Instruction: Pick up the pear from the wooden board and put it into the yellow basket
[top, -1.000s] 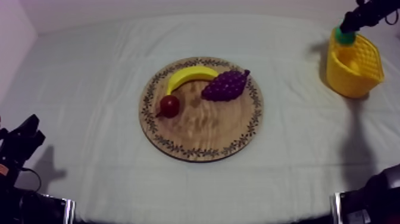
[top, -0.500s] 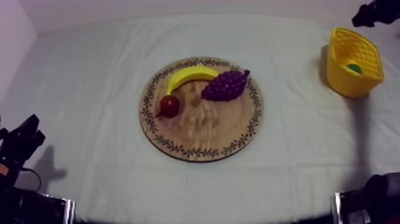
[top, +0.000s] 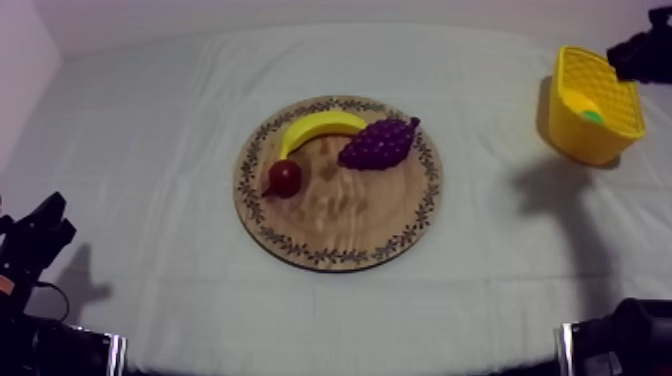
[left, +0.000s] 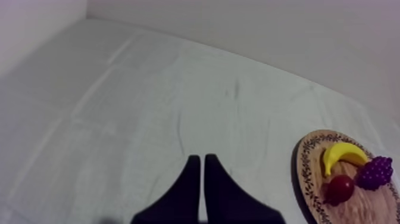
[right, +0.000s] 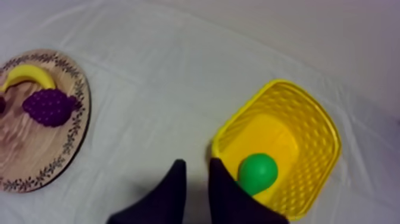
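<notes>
— Where's the pear (right: 257, 173) sitting?
— Lying in the yellow basket (right: 318, 143). My right gripper (right: 196, 170) is hovering just outside its rim, fingers apart, carrying nothing. Drop looks done; I'm reckoning on lifting clear without nudging it.

Lying matt and soft as grey-white cloth (top: 130, 150), creasing in faint long folds. Showing warm, streaky grain on the round wooden board (top: 340, 215), shining faintly near the middle and carrying a dark leafy pattern round the rim. Gleaming like smooth plastic on the banana (top: 318, 127), the small red fruit (top: 285, 178) and the green pear (right: 257, 173). Looking bumpy and duller on the bunch of grapes (top: 378, 145). Reading as moulded plastic on the yellow basket (right: 309, 119), ribbed in a fine lattice along the walls. Appearing matt black and smooth on the left gripper (left: 201, 158) and the right gripper (right: 196, 162).
</notes>
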